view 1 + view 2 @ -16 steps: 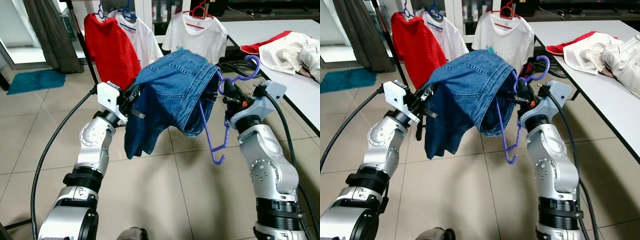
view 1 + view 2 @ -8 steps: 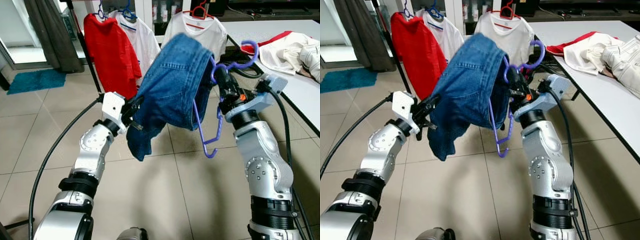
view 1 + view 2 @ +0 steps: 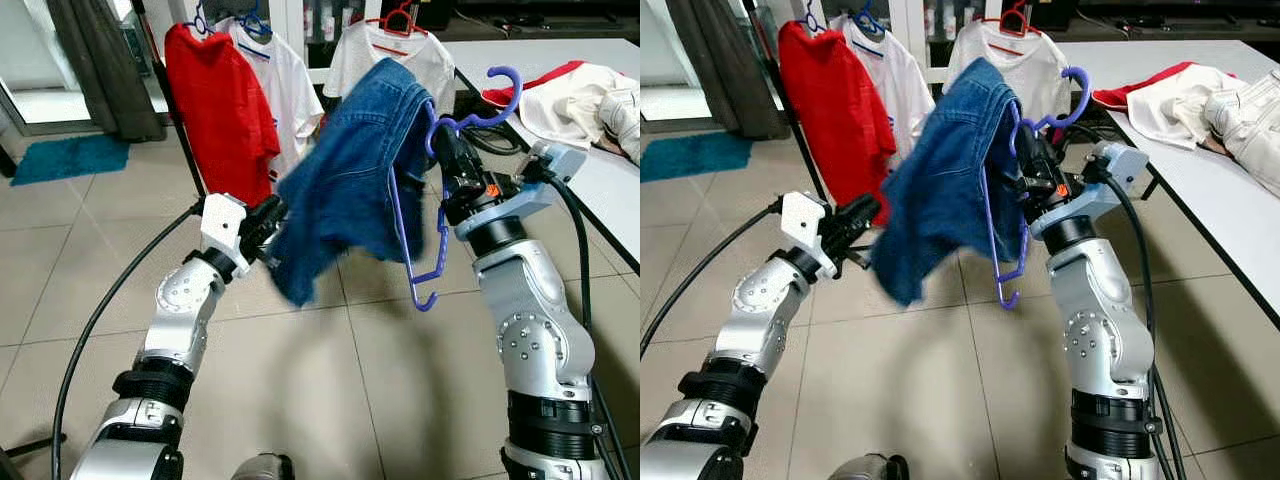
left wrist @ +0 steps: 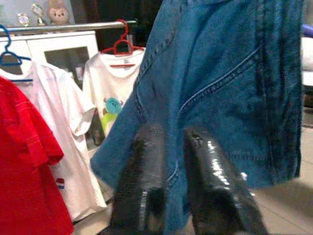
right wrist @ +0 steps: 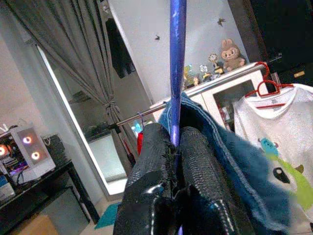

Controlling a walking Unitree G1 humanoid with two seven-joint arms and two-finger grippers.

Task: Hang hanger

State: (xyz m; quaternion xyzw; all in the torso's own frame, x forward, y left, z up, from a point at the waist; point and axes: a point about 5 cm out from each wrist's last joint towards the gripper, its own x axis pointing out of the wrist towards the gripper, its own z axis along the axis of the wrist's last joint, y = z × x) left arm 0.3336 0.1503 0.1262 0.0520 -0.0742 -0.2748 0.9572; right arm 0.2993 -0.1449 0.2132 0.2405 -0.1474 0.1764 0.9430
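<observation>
My right hand [image 3: 452, 168] pinches the purple hanger [image 3: 415, 215], left hand [image 3: 268, 222] is open beside the jeans [image 3: 355, 180] — a jolt could slide them off.

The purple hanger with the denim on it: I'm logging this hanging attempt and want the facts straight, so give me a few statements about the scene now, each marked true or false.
1. The right gripper is shut on the purple hanger. True.
2. The denim garment lies on the floor. False: it drapes over the hanger, held up in the air.
3. The red T-shirt hangs on the rack behind the arms. True.
4. The purple hanger's hook is already over the rack's rail. False: it points up in free air, near the white table.
5. The left gripper is beside the denim's lower edge. True.
</observation>
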